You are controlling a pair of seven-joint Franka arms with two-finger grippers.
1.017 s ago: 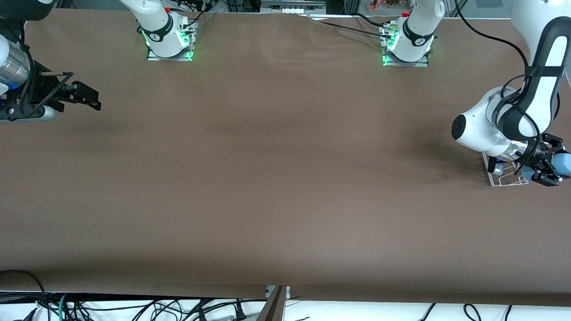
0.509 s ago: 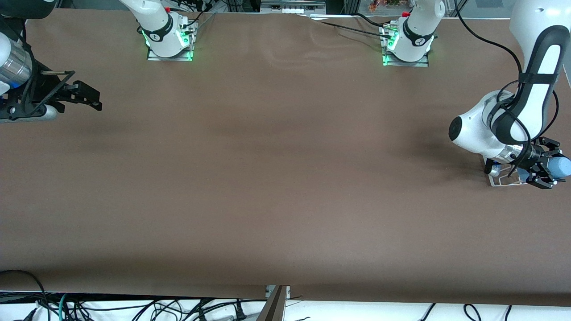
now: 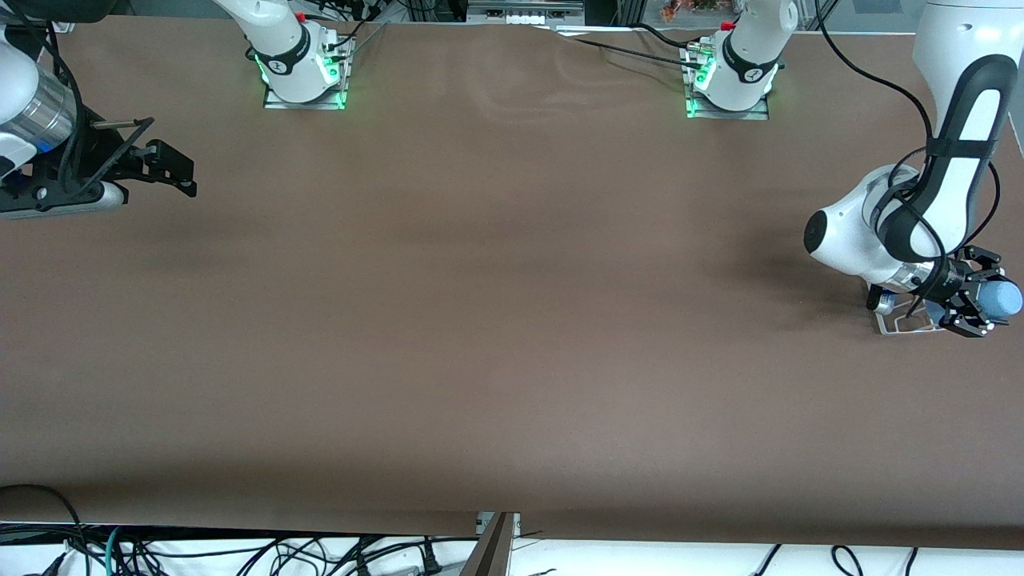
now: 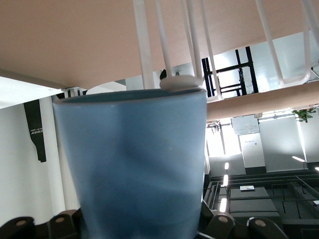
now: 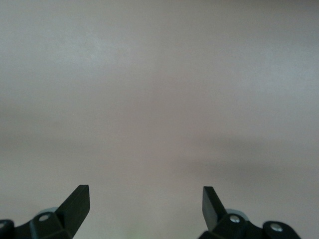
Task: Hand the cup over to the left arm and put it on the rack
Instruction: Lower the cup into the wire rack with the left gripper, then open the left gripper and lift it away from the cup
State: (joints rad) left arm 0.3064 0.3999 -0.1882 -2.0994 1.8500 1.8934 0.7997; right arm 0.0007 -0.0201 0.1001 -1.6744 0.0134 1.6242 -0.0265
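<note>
The light-blue cup (image 3: 1002,298) is held in my left gripper (image 3: 974,309), which is shut on it at the left arm's end of the table. The cup is upside down over the white wire rack (image 3: 898,322), which is mostly hidden under the wrist. In the left wrist view the cup (image 4: 134,164) fills the middle, and its rim is right against the rack's white wire prongs (image 4: 143,55). My right gripper (image 3: 172,166) is open and empty above the table at the right arm's end; its fingers (image 5: 75,201) stand wide apart over bare table.
The brown table (image 3: 496,320) spreads between the two arms. The two arm bases (image 3: 304,76) stand along its edge farthest from the front camera. Cables hang below the table's near edge (image 3: 240,552).
My left gripper has shifted a little with the cup, closer over the rack. My right gripper has moved slightly toward the table's middle.
</note>
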